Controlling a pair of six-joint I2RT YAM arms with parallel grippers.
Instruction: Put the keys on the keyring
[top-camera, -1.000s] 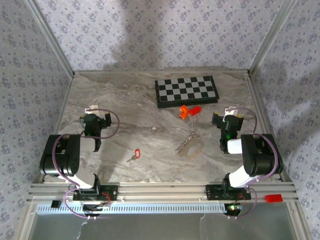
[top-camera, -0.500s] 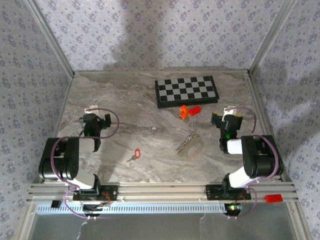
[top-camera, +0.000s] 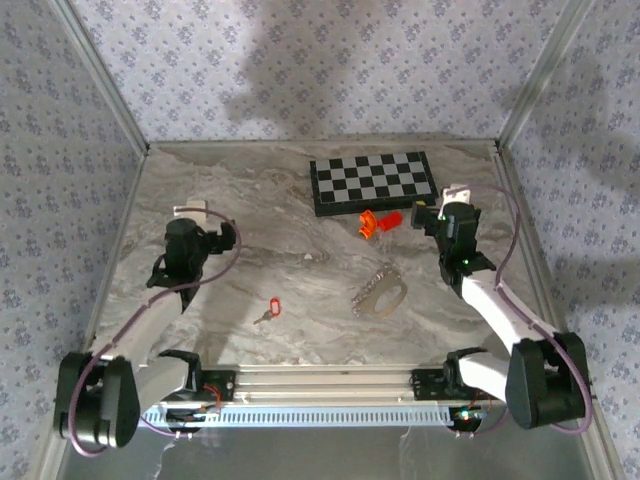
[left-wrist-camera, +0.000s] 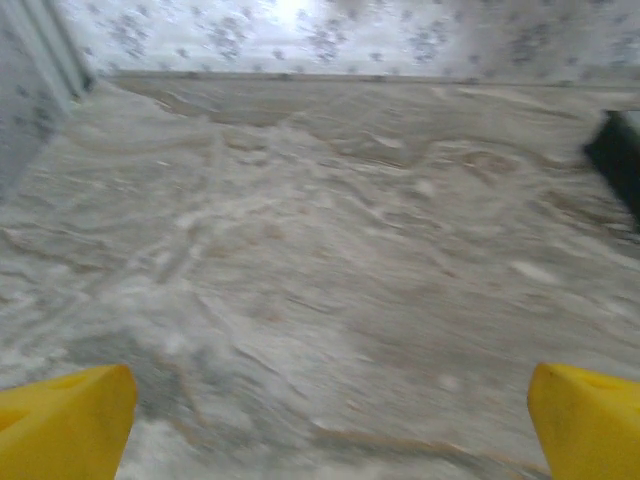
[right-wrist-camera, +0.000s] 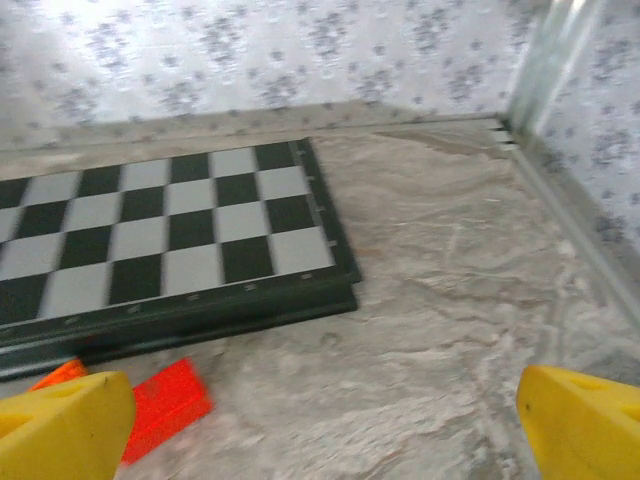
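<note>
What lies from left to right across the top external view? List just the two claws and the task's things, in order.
left claw → keys → keyring → right claw. Chessboard and orange pieces left out: they overlap the keyring's span.

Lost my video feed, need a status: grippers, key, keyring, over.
Left gripper open, empty; right gripper open, empty. Key on table, untouched, left of keyring, apart. Orange pieces and chessboard farther back, not between them.
</note>
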